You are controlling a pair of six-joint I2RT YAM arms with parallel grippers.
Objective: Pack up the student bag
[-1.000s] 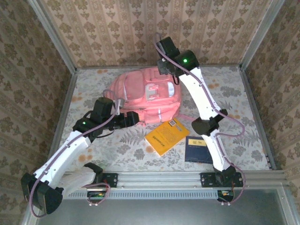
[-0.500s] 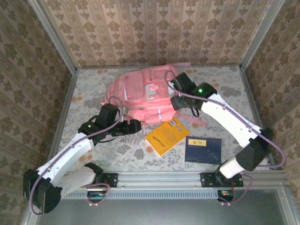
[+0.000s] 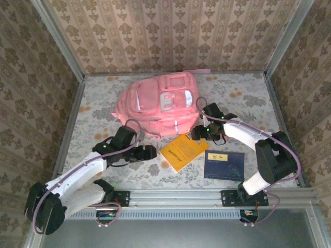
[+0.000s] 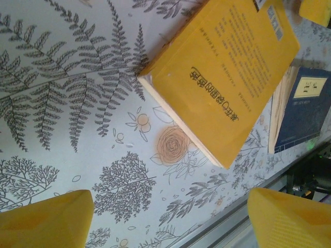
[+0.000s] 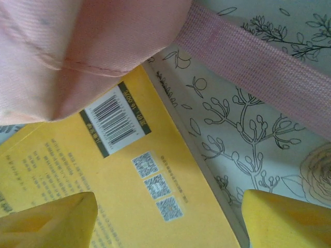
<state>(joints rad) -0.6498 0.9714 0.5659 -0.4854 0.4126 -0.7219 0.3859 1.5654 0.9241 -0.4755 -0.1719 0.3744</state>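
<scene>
Left gripper point(image 4: 168, 219) released, empty; right gripper point(image 5: 166, 219) released over yellow book point(image 3: 183, 151) (touching student bag point(image 3: 152, 101)).

Beige damask-papered walls point(image 3: 170, 36) on three sides, grey metal corner posts point(image 3: 59, 39), tabletop point(image 3: 95, 103) in pale botanical print, aluminium rail point(image 3: 181, 196) along near edge
</scene>
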